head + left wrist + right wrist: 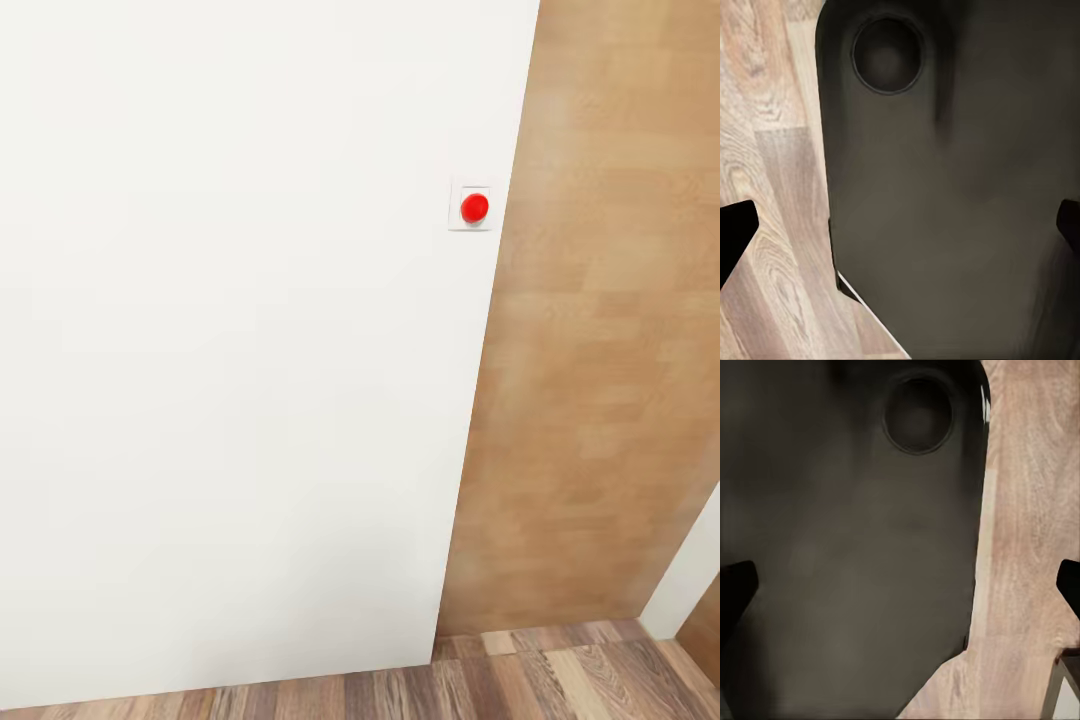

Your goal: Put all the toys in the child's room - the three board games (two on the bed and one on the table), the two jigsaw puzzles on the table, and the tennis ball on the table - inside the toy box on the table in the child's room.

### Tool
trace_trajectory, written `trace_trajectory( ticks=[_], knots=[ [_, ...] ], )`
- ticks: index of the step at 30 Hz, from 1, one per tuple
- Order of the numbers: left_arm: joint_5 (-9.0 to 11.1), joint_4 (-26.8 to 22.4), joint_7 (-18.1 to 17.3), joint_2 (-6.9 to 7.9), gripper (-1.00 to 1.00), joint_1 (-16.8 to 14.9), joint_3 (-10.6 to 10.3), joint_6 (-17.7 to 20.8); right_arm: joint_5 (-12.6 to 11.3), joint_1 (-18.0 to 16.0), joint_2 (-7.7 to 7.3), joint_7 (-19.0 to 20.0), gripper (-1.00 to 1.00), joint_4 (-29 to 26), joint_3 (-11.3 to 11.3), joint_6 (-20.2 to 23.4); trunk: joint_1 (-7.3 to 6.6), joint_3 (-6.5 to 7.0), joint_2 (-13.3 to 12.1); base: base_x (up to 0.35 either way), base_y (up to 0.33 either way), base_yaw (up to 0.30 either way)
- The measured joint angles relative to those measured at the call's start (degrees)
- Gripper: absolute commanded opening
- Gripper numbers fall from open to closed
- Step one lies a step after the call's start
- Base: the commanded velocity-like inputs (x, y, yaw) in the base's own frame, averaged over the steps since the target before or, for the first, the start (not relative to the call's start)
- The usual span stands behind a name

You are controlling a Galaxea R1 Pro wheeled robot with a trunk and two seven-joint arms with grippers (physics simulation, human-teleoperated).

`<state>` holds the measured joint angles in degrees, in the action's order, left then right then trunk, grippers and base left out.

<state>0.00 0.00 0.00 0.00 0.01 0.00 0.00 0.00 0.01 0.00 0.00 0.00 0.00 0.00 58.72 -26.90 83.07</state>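
A: What lies nearest?

B: At each wrist, a dark rounded body (945,195) with a round recess (887,55) hangs over the plank floor (772,187). The left gripper (904,225) has its fingertips (735,229) at opposite edges of the wrist picture, wide apart, nothing between them. The right gripper (904,585) stands the same, over the same kind of dark body (847,555).

A: And farther off?

B: From the head, a strip of wood floor (560,670), then a big white panel (230,350) carrying a small plate with a red button (474,207). Right of it, a tan wood surface (610,330).

A: The toys, the toy box?

B: I cannot tell where they are from here.
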Motion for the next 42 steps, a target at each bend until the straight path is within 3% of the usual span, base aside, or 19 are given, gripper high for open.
trace_trajectory(
  ticks=[4,13,21,38,42],
  knots=[
    [0.0,-0.2,-0.1,-1.13,1.0,0.0,-0.1,-0.2,-0.1,0.0,1.19,-0.2,1.0,0.0,0.0,-0.5,0.0,0.01,0.0,0.0,0.0,0.0],
    [0.2,-0.2,-0.1,-1.35,1.0,0.0,-0.1,0.4,-0.1,0.0,2.23,-0.2,1.0,0.0,-0.1,0.0,0.0,0.0,0.0,0.0,0.0,0.0],
    [0.2,-0.2,-0.1,-1.32,1.0,0.0,0.0,0.5,-0.1,0.0,2.42,-0.2,1.0,0.0,0.0,0.1,0.01,0.0,0.0,-0.023,-0.007,0.053],
    [0.3,-0.2,-0.1,-1.4,1.0,0.0,-0.2,0.4,-0.1,0.0,2.45,-0.2,1.0,0.1,-0.1,0.0,0.0,0.0,0.0,-0.019,-0.011,0.262],
    [0.2,-0.2,-0.1,-1.4,1.0,0.0,-0.3,0.4,-0.1,0.0,2.45,-0.2,1.0,0.0,-0.1,0.0,-0.87,0.72,-1.6,-0.001,0.0,0.221]
  ],
)
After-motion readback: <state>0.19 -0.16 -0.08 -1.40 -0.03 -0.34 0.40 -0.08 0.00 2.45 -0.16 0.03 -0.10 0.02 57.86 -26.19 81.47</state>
